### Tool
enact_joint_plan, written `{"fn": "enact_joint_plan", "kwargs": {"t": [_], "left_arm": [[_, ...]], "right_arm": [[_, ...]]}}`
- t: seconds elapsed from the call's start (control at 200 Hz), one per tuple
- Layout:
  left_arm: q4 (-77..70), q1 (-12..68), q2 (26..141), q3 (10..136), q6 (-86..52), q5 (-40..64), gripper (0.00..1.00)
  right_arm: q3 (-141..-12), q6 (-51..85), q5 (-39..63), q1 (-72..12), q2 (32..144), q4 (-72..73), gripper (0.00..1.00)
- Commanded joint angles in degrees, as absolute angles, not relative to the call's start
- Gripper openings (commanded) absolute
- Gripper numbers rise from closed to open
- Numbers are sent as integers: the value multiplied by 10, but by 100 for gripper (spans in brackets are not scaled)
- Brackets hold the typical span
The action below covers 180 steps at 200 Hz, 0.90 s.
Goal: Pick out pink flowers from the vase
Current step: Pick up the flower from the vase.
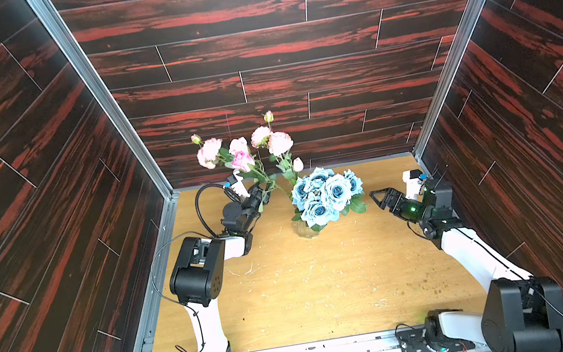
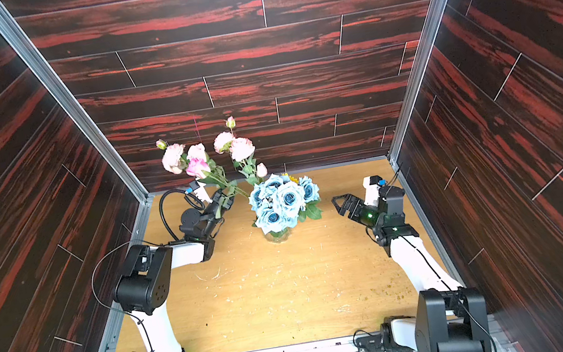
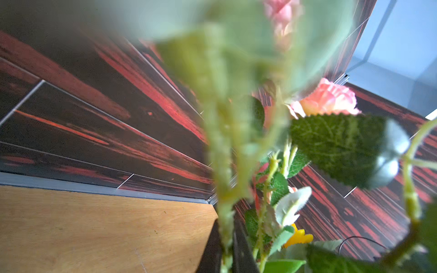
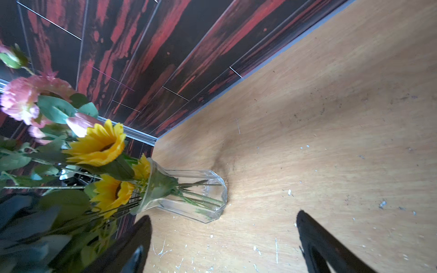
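The left tool (image 1: pixel 264 191) is pressed together on the green stems of the pink flowers (image 1: pixel 242 148). Their blooms stand above and beyond its tips, and the stems appear to run down from it into the vase (image 1: pixel 305 232) close beside it, under the blue rose bunch (image 1: pixel 328 192). The right tool (image 1: pixel 376 197) hangs spread and empty on the vase's far side. Assessment: grip made, extraction not yet done, and no pink stem lies out on the worktop (image 1: pixel 309 294).

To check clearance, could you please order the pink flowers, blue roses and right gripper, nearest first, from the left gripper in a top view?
1. Pink flowers: stem clamped in the left gripper.
2. Blue roses: mid-table, beside it.
3. Right gripper: open, across the table.
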<state>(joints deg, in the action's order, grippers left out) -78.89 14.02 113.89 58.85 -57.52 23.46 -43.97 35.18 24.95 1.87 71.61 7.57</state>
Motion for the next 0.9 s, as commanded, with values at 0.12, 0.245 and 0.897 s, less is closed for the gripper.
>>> {"fn": "enact_joint_plan", "kwargs": {"t": [0.12, 0.245, 0.897], "left_arm": [[-706, 141, 1055, 594, -536, 236, 0], [-610, 142, 1009, 604, -486, 224, 0], [-199, 142, 867, 782, -245, 157, 0]], "right_arm": [[-491, 353, 257, 15, 692, 63, 97], [-520, 350, 254, 8, 691, 53, 97], [-699, 243, 146, -140, 715, -24, 97]]}}
